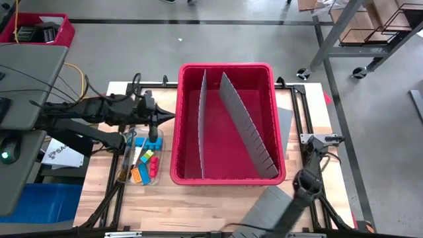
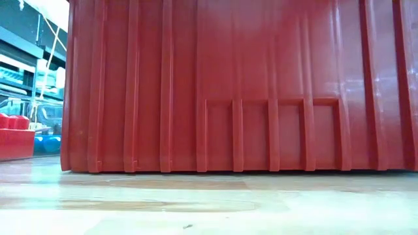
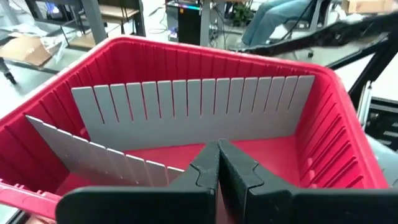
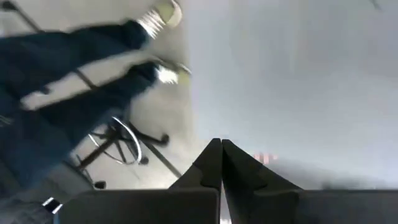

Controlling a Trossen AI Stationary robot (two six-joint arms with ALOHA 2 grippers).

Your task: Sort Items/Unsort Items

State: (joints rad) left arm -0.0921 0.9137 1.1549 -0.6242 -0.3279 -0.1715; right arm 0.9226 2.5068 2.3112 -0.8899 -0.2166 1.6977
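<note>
**Items unsorted in tray, both grippers clenched empty**

Red bin (image 1: pixel 228 76) sits mid-table, two grey dividers (image 1: pixel 244 122) inside, nothing else visible in it. Your items (image 1: pixel 144 165) sit in a clear tray (image 1: pixel 121 177) at the table's left edge, about midway along it: small blocks, likely light, rigid, slick plastic. Pinch flat opposite faces. Left gripper (image 1: pixel 170 117) clenched empty at the bin's left wall; right gripper (image 4: pixel 221 147) clenched, moving fast off-table.

A large red plastic bin (image 2: pixel 235 85) fills nearly the whole frame — its ribbed side wall stands on the pale wooden table top (image 2: pixel 209 205), with a row of shorter ribs low on the wall. At the far left (past the bin's corner) sits a smaller red object (image 2: pixel 14 137), with blurred shelving behind it.
</note>
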